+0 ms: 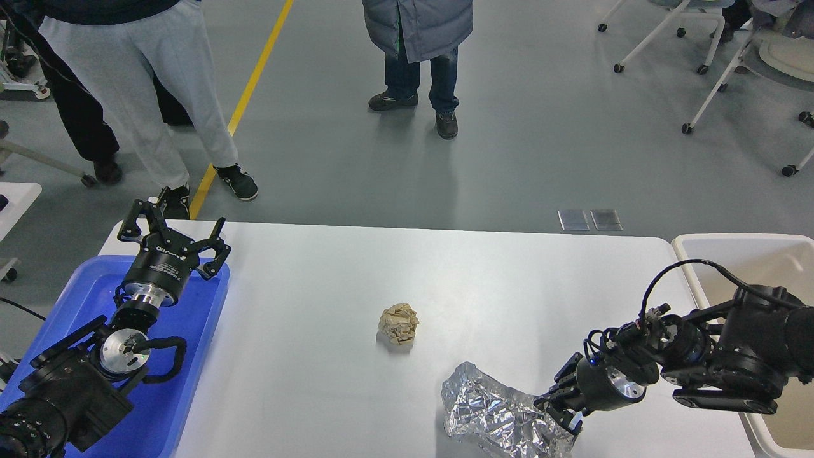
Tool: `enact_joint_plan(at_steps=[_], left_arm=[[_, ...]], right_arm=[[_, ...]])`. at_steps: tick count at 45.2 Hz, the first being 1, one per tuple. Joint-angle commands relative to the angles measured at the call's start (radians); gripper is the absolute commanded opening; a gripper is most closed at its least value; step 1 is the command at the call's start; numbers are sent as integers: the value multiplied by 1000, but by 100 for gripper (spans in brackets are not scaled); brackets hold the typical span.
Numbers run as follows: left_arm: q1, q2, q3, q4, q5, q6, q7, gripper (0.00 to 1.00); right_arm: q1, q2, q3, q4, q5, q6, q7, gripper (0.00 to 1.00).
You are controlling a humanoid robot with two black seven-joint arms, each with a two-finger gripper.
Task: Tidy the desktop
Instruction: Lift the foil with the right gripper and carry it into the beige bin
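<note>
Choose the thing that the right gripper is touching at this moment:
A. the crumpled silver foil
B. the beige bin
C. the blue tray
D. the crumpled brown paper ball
A: the right gripper has its fingertips at the edge of the crumpled silver foil, while the brown paper ball lies apart, nearer the middle of the desktop.

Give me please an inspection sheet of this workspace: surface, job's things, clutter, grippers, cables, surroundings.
Surface: white desktop, bare apart from two pieces of litter.
Job's things: paper ball at centre; foil at the near edge; blue tray at left; beige bin at right.
Clutter: nothing seen.
Grippers: left gripper open, above the tray's far edge; right gripper at the foil, grip unclear.
Cables: black cable looping over the right arm.
Surroundings: three people standing beyond the desktop, yellow line on the floor, chairs at far right.
</note>
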Motion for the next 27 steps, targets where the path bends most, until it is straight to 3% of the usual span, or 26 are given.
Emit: enact_joint_plan(at_steps=[1, 22, 27], left_arm=[[0, 0, 0, 0, 0, 0, 0, 100], [0, 0, 1, 0, 0, 0, 0, 100], [0, 0, 0, 0, 0, 0, 0, 100]], right_arm=[[110, -81, -9, 90, 35, 13, 3, 0], [530, -271, -82, 368, 138, 151, 10, 0], [659, -309, -94, 415, 147, 215, 32, 0]])
